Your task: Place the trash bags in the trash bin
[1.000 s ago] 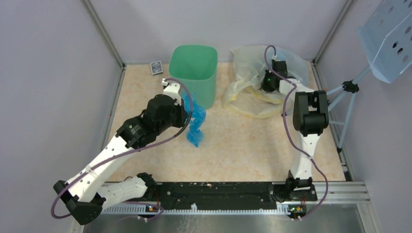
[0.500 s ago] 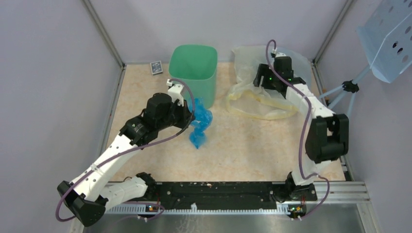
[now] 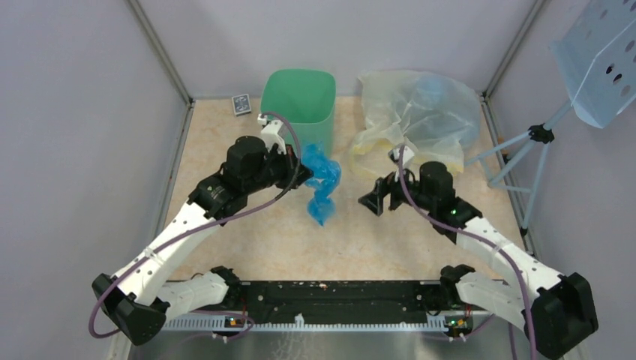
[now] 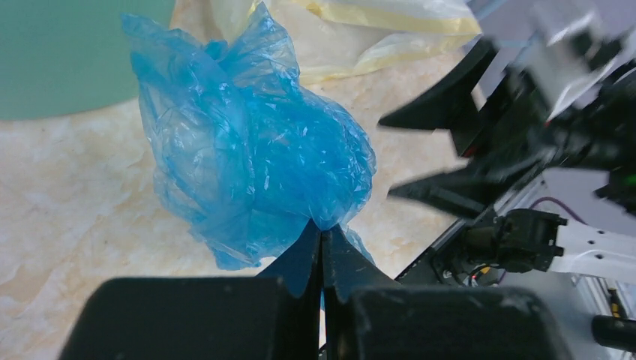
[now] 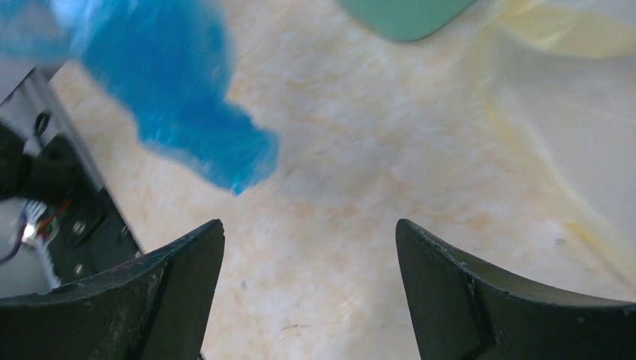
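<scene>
One bin (image 3: 298, 105); one blue bag (image 3: 322, 187)

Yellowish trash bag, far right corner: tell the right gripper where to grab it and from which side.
Probably the bunched fold at the near-left edge of the yellowish trash bag, approached from the near side. The rest billows as a loose dome; that fold lies gathered, low, and nearest the open right gripper.

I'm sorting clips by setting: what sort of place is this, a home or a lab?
Most likely a lab robot test cell: plain grey wall panels in metal framing enclose a tabletop, the left arm and right arm are bolted to a rail at its near edge, and a tripod stands inside.
</scene>
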`<move>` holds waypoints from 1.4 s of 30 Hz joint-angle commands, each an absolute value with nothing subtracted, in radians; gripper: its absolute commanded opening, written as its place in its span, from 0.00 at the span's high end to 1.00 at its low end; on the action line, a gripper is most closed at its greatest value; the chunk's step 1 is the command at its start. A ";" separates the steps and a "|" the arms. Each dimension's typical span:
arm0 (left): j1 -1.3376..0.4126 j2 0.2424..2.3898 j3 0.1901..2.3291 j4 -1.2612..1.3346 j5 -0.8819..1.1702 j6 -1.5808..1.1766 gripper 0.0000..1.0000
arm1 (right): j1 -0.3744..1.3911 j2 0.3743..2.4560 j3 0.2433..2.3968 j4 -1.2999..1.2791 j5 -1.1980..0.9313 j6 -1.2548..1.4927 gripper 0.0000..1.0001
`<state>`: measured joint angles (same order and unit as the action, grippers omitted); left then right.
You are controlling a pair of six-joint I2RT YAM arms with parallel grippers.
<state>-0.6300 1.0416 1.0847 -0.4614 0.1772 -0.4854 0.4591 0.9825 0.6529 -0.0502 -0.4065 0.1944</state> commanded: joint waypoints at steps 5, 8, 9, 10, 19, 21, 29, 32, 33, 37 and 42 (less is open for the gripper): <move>-0.624 1.020 1.151 -0.323 0.306 -0.624 1.00 | 0.722 0.923 0.453 0.350 -0.384 0.195 0.16; -0.624 1.017 1.152 -0.287 0.358 -0.666 1.00 | 0.747 0.968 0.458 0.422 -0.348 0.213 0.16; -0.624 1.018 1.155 -0.282 0.370 -0.675 1.00 | 0.752 0.977 0.462 0.446 -0.340 0.219 0.16; -0.623 1.019 1.158 -0.279 0.381 -0.680 1.00 | 0.756 0.985 0.469 0.464 -0.341 0.222 0.16; -0.624 1.018 1.164 -0.386 0.171 -0.581 1.00 | 0.768 0.953 0.516 0.361 -0.281 0.250 0.93; -0.624 1.025 1.151 -0.443 0.042 -0.518 1.00 | 0.767 0.922 0.512 0.301 -0.224 0.279 0.96; -0.607 1.054 0.931 -0.434 -0.107 -0.494 1.00 | 0.699 0.798 0.574 0.008 -0.078 0.430 1.00; -0.595 1.052 0.856 -0.406 -0.118 -0.511 1.00 | 0.602 0.755 0.578 -0.066 -0.084 0.533 1.00; -0.590 1.052 0.841 -0.403 -0.119 -0.514 1.00 | 0.566 0.748 0.579 -0.091 -0.083 0.568 1.00; -0.569 1.048 0.784 -0.394 -0.124 -0.519 1.00 | 0.453 0.766 0.590 -0.194 -0.089 0.663 1.00; -0.546 1.021 0.734 -0.366 -0.137 -0.531 1.00 | 0.385 0.796 0.596 -0.252 -0.059 0.697 1.00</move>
